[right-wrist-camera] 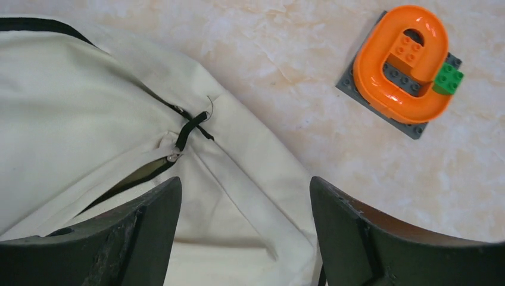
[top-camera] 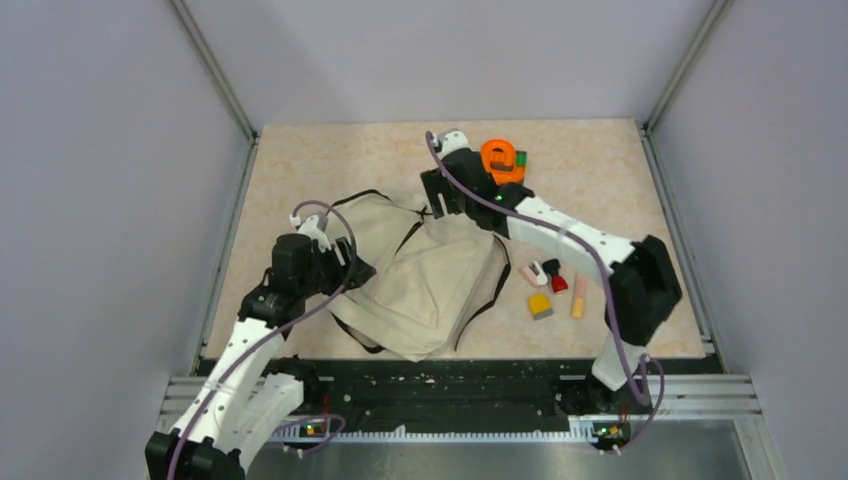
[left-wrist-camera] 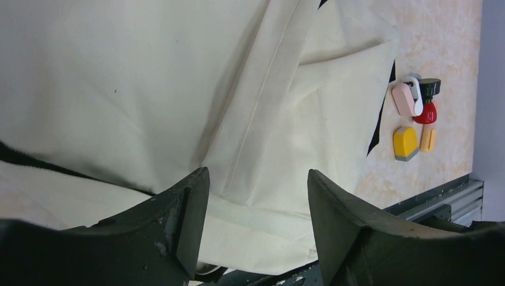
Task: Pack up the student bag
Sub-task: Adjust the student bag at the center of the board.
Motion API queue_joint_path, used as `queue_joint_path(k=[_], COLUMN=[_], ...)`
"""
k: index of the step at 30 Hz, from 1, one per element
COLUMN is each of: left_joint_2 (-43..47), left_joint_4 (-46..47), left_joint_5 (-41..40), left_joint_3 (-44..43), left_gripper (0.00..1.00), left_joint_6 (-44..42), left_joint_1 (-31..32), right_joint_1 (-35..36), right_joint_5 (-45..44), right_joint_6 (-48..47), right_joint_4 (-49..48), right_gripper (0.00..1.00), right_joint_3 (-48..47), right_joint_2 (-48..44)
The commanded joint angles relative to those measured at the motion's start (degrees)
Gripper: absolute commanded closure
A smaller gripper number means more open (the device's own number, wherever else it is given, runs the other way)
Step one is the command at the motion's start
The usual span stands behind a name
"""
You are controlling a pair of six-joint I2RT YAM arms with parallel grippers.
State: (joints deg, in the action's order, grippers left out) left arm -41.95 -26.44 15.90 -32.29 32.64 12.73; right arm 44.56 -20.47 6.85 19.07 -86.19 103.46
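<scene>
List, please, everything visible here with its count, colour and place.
student bag: 1, cream, black straps, centre-left
track loop: 1, orange, on base plate
base plate: 1, grey, beyond bag
green brick: 1, green, plate edge
small brick: 1, orange, inside loop
pink piece: 1, pink-white, right of bag
knob piece: 1, black-red, beside pink piece
block: 1, yellow-grey, right of bag
stick: 1, pale orange, beside block
left gripper: 1, black, open over bag
right gripper: 1, black, open over bag's far edge

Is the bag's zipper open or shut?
Partly open: below the zipper pull, a dark gap splits the bag. The right end effector hides how far it goes.
</scene>
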Motion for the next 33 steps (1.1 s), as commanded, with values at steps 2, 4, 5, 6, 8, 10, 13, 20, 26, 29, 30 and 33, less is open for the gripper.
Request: queue_joint_path(k=[2, 4, 5, 6, 8, 10, 13, 20, 26, 29, 30, 33], left_joint_2=[-7.16, -10.91, -12.52, -13.99, -17.14, -20.11, -23.30, -27.84, -29.54, -29.93, -29.72, -27.96], left_joint_4=[4.38, 4.86, 5.27, 5.90, 7.42, 7.80, 8.10, 10.46, 11.16, 10.07, 9.73, 9.96], left_joint_5=[-2.19, -4.41, -5.39, -5.96, -6.97, -8.85, -12.46, -14.58, -16.94, -20.00, -20.42, -21.34], left_joint_3=[-5.80, -8.07, -8.98, -9.75, -10.86, -12.25, -13.50, -13.53, -13.52, -13.63, -13.56, -12.42], left_gripper=[0.32, 0.32, 0.31, 0.31, 0.30, 0.30, 0.29, 0.29, 0.46, 0.67, 0.71, 0.84], left_joint_6=[-5.48, -7.02, -7.74, -8.34, -9.48, -10.56, -11.81, -12.08, -12.69, -11.95, -11.64, -11.00], left_joint_1=[3.47, 6.16, 7.49, 8.74, 10.83, 12.00, 12.79, 13.02, 13.00, 13.02, 12.98, 13.01], right_joint_1=[0.01, 0.00, 0.05, 0.01, -0.03, 0.00, 0.09, 0.24, 0.37, 0.36, 0.36, 0.21], right_joint_5=[1.14, 2.55, 3.52, 4.83, 7.64, 10.61, 13.07, 16.07, 18.89, 19.37, 18.99, 17.34], right_joint_6=[7.23, 10.39, 11.94, 13.71, 16.73, 20.23, 24.68, 31.02, 33.44, 33.10, 32.78, 30.75], right_joint_4=[1.95, 1.71, 1.38, 0.77, -1.31, -4.08, -6.97, -13.28, -19.54, -22.30, -22.35, -21.60], right_gripper=[0.22, 0.21, 0.21, 0.21, 0.21, 0.21, 0.21, 0.21, 0.31, 0.51, 0.56, 0.77], right_joint_3=[8.72, 13.11, 15.30, 17.53, 21.83, 25.96, 31.34, 40.34, 44.77, 45.07, 44.73, 42.69], right_joint_2=[-11.88, -14.25, -15.18, -16.24, -17.79, -19.32, -21.10, -24.97, -24.53, -23.59, -23.05, -21.15])
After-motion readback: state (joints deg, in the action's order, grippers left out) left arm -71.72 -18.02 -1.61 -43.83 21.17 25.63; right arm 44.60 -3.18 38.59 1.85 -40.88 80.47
